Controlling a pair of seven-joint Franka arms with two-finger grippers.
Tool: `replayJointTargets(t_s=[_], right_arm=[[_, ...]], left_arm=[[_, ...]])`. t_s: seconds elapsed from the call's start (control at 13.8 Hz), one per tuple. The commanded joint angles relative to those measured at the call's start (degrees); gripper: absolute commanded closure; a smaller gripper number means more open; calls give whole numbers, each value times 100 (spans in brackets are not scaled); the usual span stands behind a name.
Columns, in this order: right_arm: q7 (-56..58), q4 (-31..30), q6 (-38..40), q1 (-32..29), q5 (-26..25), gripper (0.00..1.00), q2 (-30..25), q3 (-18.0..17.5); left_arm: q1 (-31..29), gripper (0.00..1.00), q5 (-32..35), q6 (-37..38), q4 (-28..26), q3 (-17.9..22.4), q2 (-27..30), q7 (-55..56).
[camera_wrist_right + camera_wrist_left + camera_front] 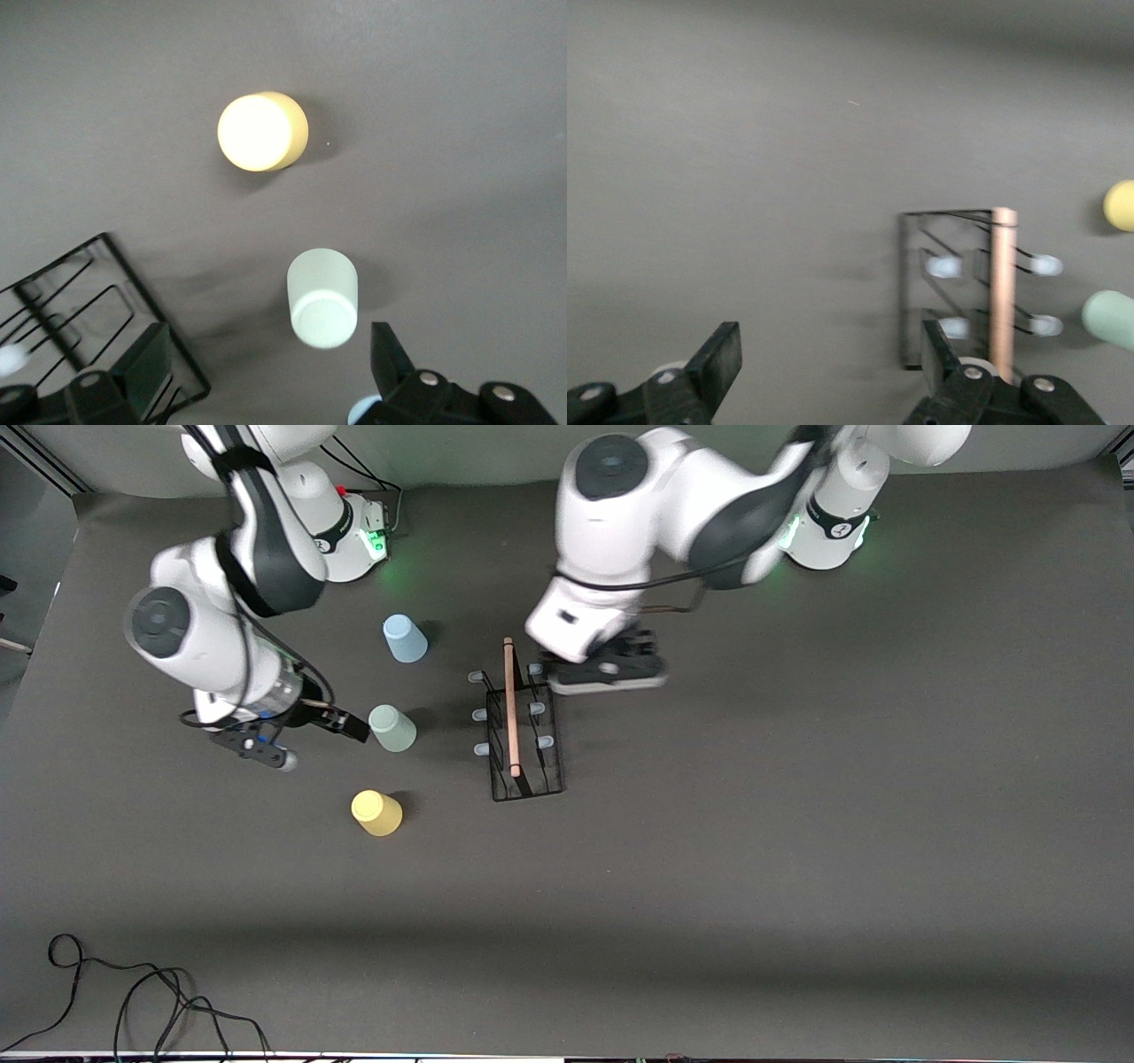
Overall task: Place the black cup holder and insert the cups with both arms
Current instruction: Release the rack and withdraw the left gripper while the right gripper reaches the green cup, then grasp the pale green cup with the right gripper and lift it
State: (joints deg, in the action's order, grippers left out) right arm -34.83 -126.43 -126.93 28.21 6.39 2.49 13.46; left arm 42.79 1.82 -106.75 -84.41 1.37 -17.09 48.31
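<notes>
The black cup holder [524, 731] stands on the table mid-way between the arms, its wooden handle [510, 704] on top and no cups on its pegs. It also shows in the left wrist view [946, 292] and the right wrist view [80, 297]. The blue cup [405, 638], grey-green cup [392, 728] and yellow cup [376, 813] stand on the table beside it, toward the right arm's end. My right gripper [306, 740] is open and empty, high above the table near the grey-green cup [322, 297]. My left gripper [611, 669] is open and empty, over the table beside the holder's end nearest the bases.
A loose black cable [133, 1001] lies near the table's front edge at the right arm's end. The yellow cup [262, 132] and a sliver of the blue cup [363, 412] show in the right wrist view. The table is dark grey cloth.
</notes>
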Motion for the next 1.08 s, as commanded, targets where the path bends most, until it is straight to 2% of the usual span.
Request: replayJointTargets(t_s=[0.0,0.29,0.58,0.79,1.01], right_arm=[[-103,-575,-752,245,12,0,93,52],[-24,-1145,-1595,334,12,0,444,43],[108,-1832,-2721,378,12,0,725,43],[100,-1877,-2925,378,21,0,858,34],[100,-1868,-2916,387,38,2,849,25]], left_arm=[[-674,1,-33,731,-330,-67,566,-760],[-2044,0,-120,1514,-496,-67,1128,-2234],[-3003,0,-147,1806,-523,-58,1444,-2702],[-3513,0,-147,2394,-567,-49,1708,-4072],[-3883,0,-156,2536,-628,-49,1963,-4505]])
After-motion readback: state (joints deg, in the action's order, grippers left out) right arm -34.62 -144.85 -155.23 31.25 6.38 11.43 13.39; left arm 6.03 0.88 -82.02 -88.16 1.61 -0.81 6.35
